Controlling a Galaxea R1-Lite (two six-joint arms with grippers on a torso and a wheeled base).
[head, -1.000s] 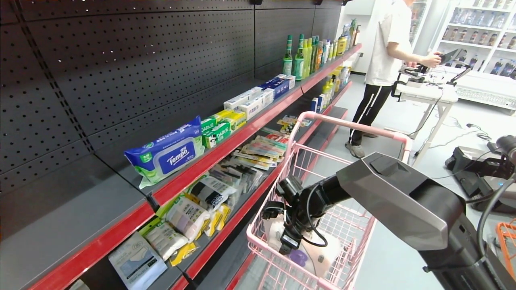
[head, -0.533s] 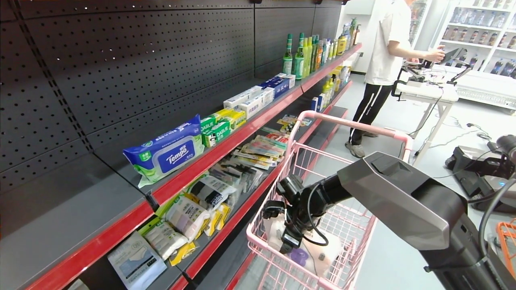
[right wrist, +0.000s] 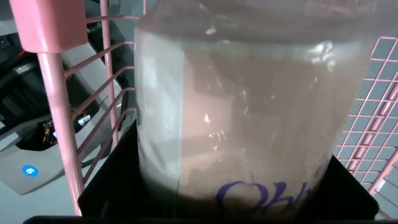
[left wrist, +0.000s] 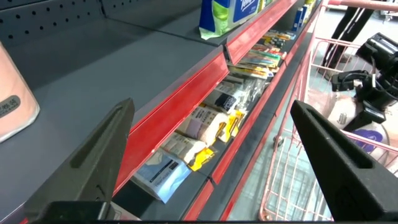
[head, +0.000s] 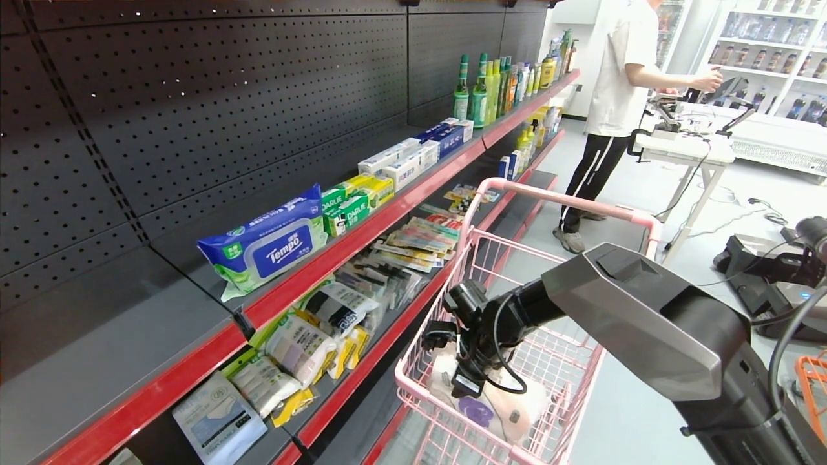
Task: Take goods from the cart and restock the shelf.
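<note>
A pink wire cart [head: 562, 206] stands beside the shelf [head: 362, 236] with its red front edge. Inside the cart lies a soft white-and-pink pack [head: 510, 410] with purple print. My right gripper [head: 462, 381] is down in the cart, shut on this pack. Seen from the right wrist, the pack [right wrist: 249, 112] is pressed between the dark fingers [right wrist: 118, 186] of the right gripper [right wrist: 233, 193]. My left gripper [left wrist: 211, 112] hangs open over the bare grey upper shelf board [left wrist: 124, 68], fingers [left wrist: 93, 162] wide apart and holding nothing. A pink-white pack [left wrist: 12, 93] rests on that board.
On the upper shelf sit a blue wipes pack [head: 268, 242], toothpaste boxes [head: 352, 203] and bottles [head: 484, 90] farther along. The lower shelf holds several flat packs [head: 303, 349]. The board left of the wipes is bare. An orange basket [head: 811, 387] stands at the right edge.
My right gripper has closed on the pack in the cart. The left arm and the shelf goods have stayed put.
</note>
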